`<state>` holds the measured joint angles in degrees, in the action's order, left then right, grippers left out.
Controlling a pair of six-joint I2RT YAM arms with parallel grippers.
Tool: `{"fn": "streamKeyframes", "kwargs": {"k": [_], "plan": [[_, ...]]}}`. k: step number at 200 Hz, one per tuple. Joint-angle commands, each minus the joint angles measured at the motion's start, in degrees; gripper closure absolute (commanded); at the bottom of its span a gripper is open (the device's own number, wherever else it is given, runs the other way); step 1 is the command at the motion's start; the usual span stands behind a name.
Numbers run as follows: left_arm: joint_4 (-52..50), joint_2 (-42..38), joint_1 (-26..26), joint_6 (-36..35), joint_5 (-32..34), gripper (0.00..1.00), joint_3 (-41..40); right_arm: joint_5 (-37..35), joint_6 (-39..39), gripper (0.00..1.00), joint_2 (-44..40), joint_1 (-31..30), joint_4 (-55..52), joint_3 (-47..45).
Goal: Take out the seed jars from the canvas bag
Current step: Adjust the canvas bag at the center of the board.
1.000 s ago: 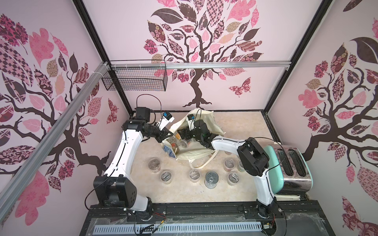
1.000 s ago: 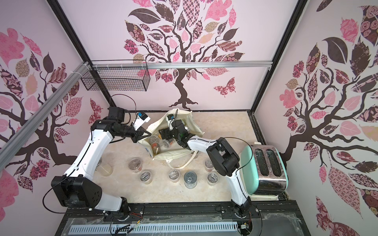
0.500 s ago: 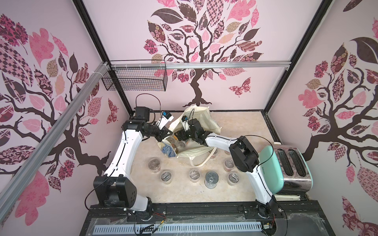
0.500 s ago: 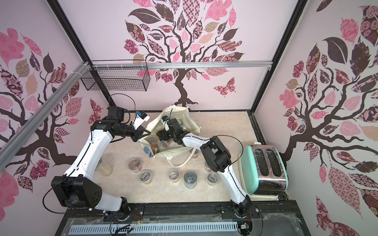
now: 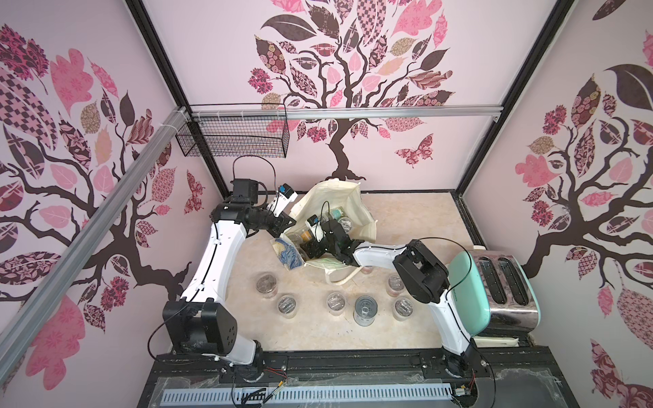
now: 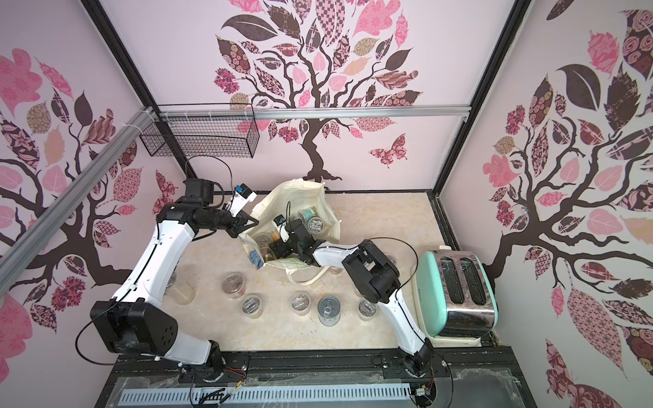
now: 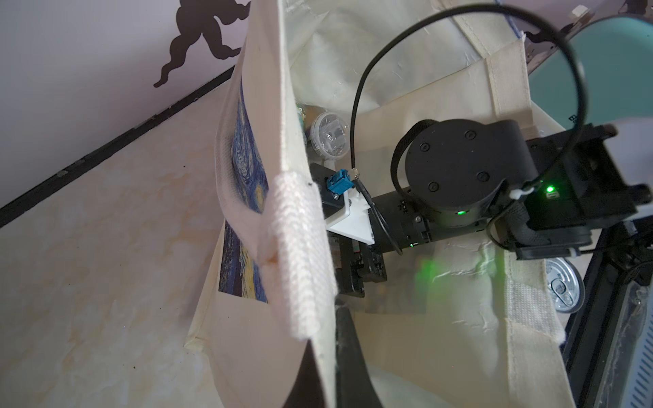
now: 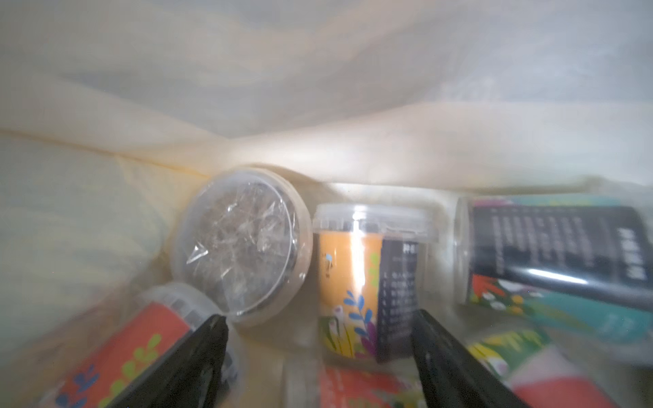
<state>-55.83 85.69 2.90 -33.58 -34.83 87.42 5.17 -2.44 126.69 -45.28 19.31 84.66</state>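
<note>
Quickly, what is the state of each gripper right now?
Left gripper: shut on the canvas bag rim.
Right gripper: open inside the bag, near the seed jars, holding nothing.

Both top views: bright, even, diffuse lighting, with only faint, soft shadows on the bench (image 5: pixel 406 219). Focus is sharp throughout; wide-angle stretch splays the walls toward the edges.

Left wrist view: well lit. The near rope handle (image 7: pixel 300 254) is slightly soft, and a green indicator glow spills onto the canvas bag (image 7: pixel 459 335).

Right wrist view: dim, warm light filtered through fabric, with slight motion blur. A glare streak runs down the orange seed jar (image 8: pixel 349 268). The right claw (image 8: pixel 318 319) is dark and unfocused.
</note>
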Motion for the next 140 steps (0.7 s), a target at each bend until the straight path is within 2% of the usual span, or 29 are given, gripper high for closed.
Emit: {"fn": "streamKeyframes", "kwargs": {"k": [1,24,57,87,109,140], "plan": [[-1.9,-2.2,0.1,-6.3,-1.1,0.89,-2.3,-1.9,2.1,0.14,-5.6,0.1,2.1,-6.7],[-3.1,-4.1,0.1,-5.4,1.6,0.62,-4.2,-1.6,2.8,0.13,-8.9,-0.1,4.9,-9.9],[-2.6,-4.6,0.1,0.8,4.6,0.36,0.0,-3.3,7.9,0.13,-11.0,-1.9,5.1,-11.4],[-2.8,-3.0,0.5,4.7,2.9,0.19,5.9,-4.8,10.5,0.13,-12.0,-3.3,5.1,-12.3],[-3.3,-1.1,2.5,5.4,5.2,0.14,8.5,-6.0,12.1,0.12,-13.1,-4.5,5.8,-13.6],[-6.0,0.7,7.9,-1.2,12.8,0.11,8.7,-8.8,12.5,0.11,-14.1,-5.1,5.8,-14.2]]}}
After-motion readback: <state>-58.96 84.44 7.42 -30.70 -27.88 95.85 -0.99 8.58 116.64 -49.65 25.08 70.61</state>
